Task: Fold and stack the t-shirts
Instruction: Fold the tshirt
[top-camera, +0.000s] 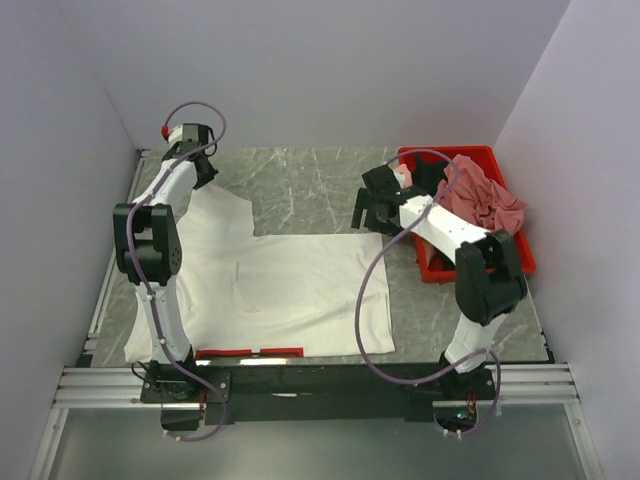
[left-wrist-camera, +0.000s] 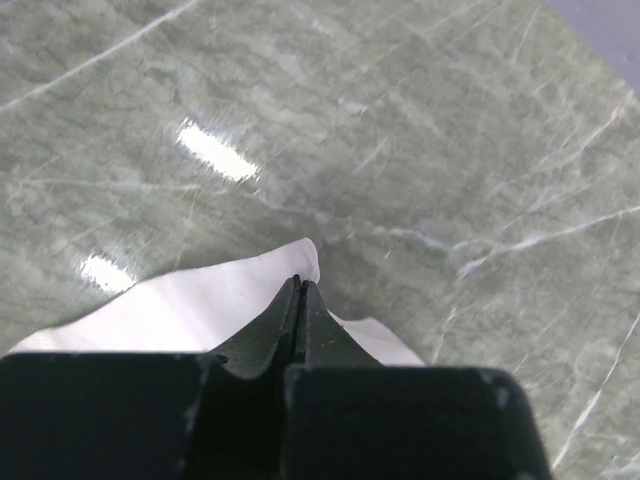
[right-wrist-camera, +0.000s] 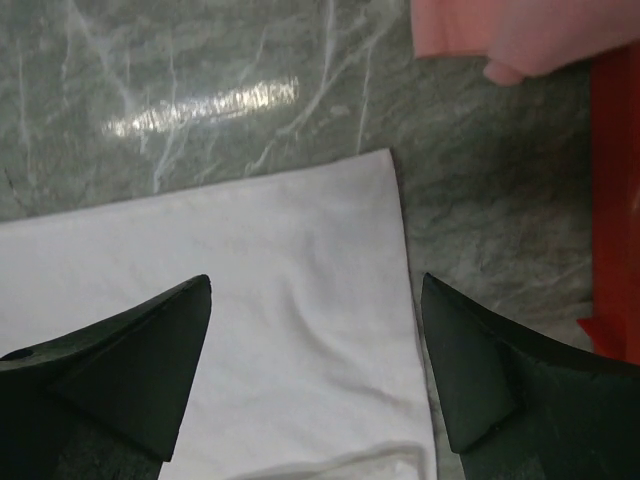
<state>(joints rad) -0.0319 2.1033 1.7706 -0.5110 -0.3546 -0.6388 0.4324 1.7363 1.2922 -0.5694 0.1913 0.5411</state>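
Left gripper (left-wrist-camera: 300, 284) on crosswise white t-shirt (top-camera: 290, 285)

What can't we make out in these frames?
- Top view: the contents of the red bin. The rose tees and the right arm cover them, so the tee count is unknown.
- Top view: the left arm hides the left side of the white t-shirt. No print shows, and the red strip at its near edge is unidentifiable.
- Left wrist: the left gripper body blocks the cloth beneath.

Spread flat across lower centre of frame, large white cloth t-shirt (top-camera: 290, 290), one sleeve reaching toward upper left. Heaped at upper right, crumpled dusty-rose cloth t-shirt (top-camera: 482, 195).
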